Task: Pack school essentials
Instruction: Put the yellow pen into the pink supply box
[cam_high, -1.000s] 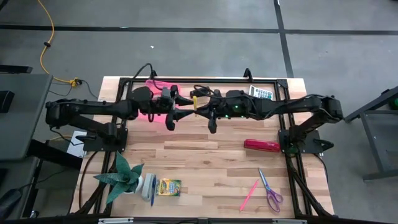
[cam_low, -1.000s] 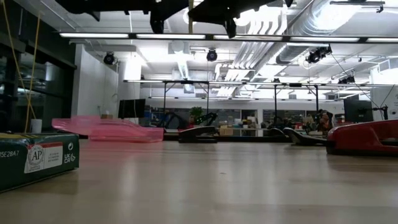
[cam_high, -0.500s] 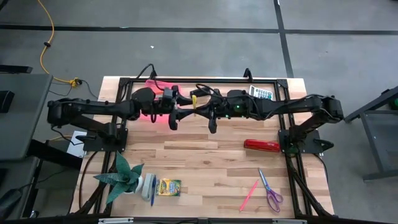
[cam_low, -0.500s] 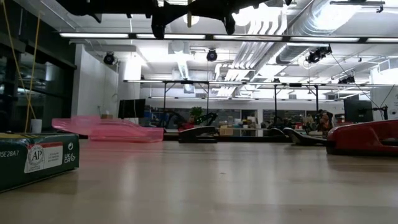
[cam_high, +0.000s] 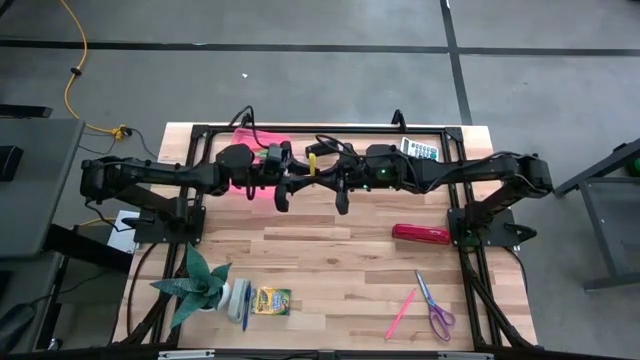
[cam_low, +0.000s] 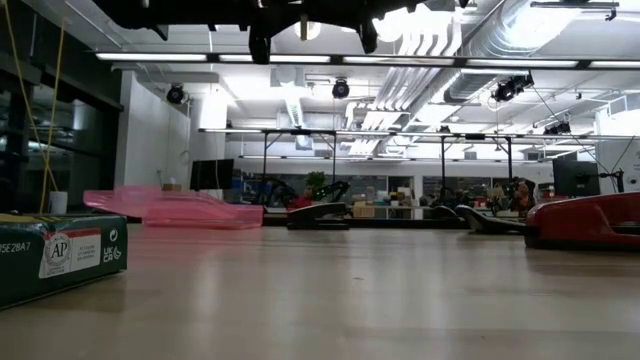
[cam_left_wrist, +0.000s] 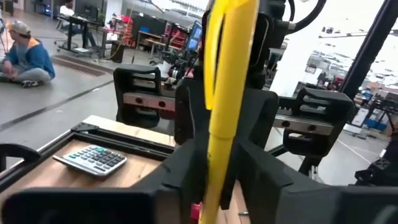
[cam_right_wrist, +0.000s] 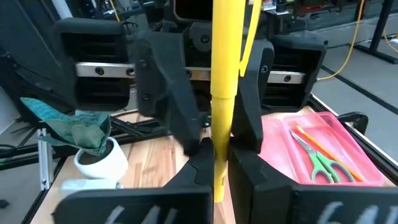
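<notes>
A yellow marker (cam_high: 311, 163) stands upright, high above the middle of the table, between my two grippers. My right gripper (cam_high: 328, 180) reaches in from the right and is shut on it (cam_right_wrist: 219, 168). My left gripper (cam_high: 290, 178) comes in from the left and is open, its fingers on either side of the marker (cam_left_wrist: 221, 112) without clearly touching it. The pink tray (cam_high: 245, 140) lies under the left arm and holds green-handled scissors (cam_right_wrist: 320, 165) and an orange pencil (cam_right_wrist: 311, 140). Purple-handled scissors (cam_high: 435, 310), a pink pencil (cam_high: 400, 314), the crayon box (cam_high: 270, 300) and a blue pen (cam_high: 245, 308) lie near the front edge. My right gripper pinches the yellow marker between its two fingers on the thinner lower section (cam_right_wrist: 217, 155). The fingers come level from the table's right and lie across the marker. The marker is lifted clear and upright, its thicker part rising above the fingers.
The grey calculator (cam_high: 420, 149) lies at the far right. A red bar-shaped item (cam_high: 421, 234) is right of centre, and a potted plant (cam_high: 200, 285) stands at the near left. The black frame rails run along the table's sides. A person (cam_left_wrist: 25, 56) sits on the floor beyond the table.
My left gripper has moved toward the table's right, closing in on the yellow marker until its fingers flank it. The right gripper and the marker have kept still.
</notes>
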